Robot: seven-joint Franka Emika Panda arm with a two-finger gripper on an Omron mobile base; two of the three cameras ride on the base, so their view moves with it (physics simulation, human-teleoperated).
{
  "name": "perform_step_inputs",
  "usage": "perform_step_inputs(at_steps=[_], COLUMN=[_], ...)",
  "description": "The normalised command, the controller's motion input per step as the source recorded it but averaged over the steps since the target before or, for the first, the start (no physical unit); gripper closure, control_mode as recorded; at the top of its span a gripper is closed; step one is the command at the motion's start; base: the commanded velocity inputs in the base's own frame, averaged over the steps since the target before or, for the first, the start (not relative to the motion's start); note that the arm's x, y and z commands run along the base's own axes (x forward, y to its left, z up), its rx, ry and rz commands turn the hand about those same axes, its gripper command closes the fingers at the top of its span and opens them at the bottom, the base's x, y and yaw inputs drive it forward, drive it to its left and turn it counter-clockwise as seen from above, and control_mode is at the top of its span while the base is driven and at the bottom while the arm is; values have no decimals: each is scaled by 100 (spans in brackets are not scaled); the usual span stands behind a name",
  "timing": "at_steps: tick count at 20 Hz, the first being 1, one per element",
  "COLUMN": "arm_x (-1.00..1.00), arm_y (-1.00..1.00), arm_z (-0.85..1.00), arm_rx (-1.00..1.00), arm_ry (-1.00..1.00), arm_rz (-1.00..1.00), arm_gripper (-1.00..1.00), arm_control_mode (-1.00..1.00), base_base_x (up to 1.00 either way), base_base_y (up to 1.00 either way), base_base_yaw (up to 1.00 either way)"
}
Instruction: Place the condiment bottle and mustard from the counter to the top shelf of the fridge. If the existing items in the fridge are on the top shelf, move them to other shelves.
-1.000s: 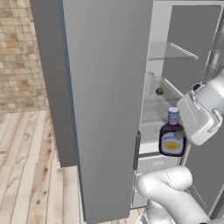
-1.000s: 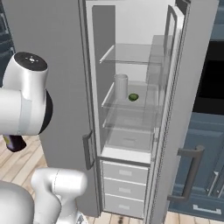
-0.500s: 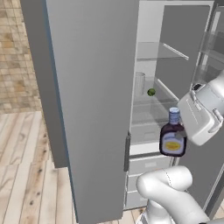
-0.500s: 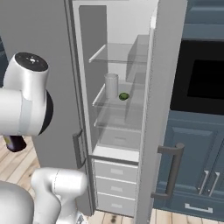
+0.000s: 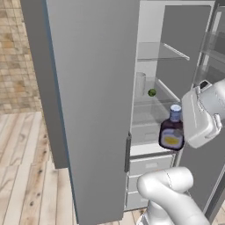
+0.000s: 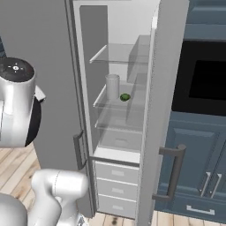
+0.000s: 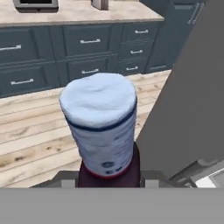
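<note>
Carrying the condiment bottle (image 5: 172,132) in front of the open fridge (image 5: 94,88), the gripper (image 5: 186,132) is clamped on it from the right side of the left base frame, the bottle upright with its blue cap at about the height of the middle shelf. In the hand view the bottle's cap (image 7: 99,98) sits at centre, close up, with its dark body low between the jaws, and a beige counter (image 7: 78,13) over blue-grey drawers runs along the top of the frame.

The top shelf (image 6: 117,55) sits in the upper centre of the right base view and looks bare. One rack lower stand the pale cylinder (image 6: 112,86) and the green ball (image 6: 125,97), just beside each other, so they seem to be off the target shelf already.

Judged from here, the bottle must rise a good way and go inward. Risks:
- The big grey door (image 5: 83,105) stands close on the left of the opening; a wide swing could knock the bottle or the wrist against it.
- Too low an approach could catch the shelf's front edge and tip the bottle in the grip.
- Entering at the bottle's present height could push the cylinder or roll the ball.
</note>
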Motion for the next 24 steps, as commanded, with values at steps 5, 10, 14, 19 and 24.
perform_step_inputs(at_steps=[5,10,14,19,24], arm_x=[5,5,23,68,91], arm_y=[-25,-59,-69,-47,-56], arm_z=[29,58,71,41,-16], arm_rx=[3,20,25,13,2], arm_ry=[-30,-15,-2,0,0], arm_rz=[-40,-49,-48,-42,-27], arm_gripper=[100,100,100,100,100], arm_control_mode=[-100,-100,-100,-100,-100], base_base_x=[0,0,0,0,0], base_base_y=[0,0,0,0,0], base_base_yaw=[0,0,0,0,0])
